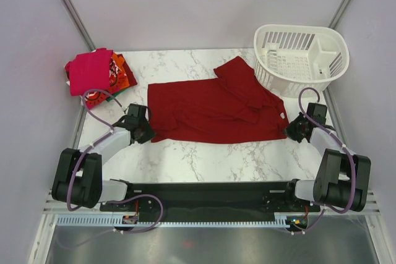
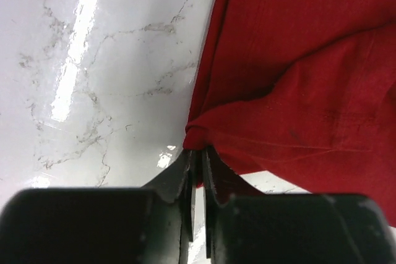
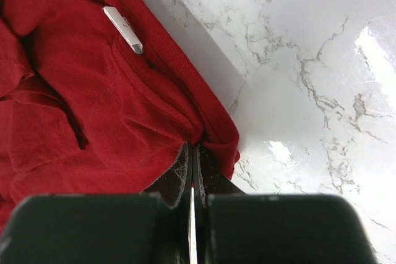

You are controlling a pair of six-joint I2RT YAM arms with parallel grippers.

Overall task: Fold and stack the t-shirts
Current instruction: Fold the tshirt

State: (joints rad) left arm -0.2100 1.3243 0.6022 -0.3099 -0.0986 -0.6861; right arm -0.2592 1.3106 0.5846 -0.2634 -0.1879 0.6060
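A plain dark red t-shirt (image 1: 210, 109) lies spread across the middle of the marble table, one sleeve folded over its right part. My left gripper (image 1: 147, 129) is shut on the shirt's left near corner (image 2: 204, 129), the cloth bunched at the fingertips. My right gripper (image 1: 292, 129) is shut on the shirt's right edge beside the neck (image 3: 204, 131); a small white neck label (image 3: 124, 29) shows there. A pile of folded t-shirts, magenta-pink (image 1: 88, 70) on top of orange (image 1: 119, 72) and red with white print, sits at the far left.
A white plastic slotted basket (image 1: 301, 58) stands at the far right corner, close behind the right gripper. Bare marble table (image 1: 216, 159) lies between the shirt and the arm bases. Grey walls close in both sides.
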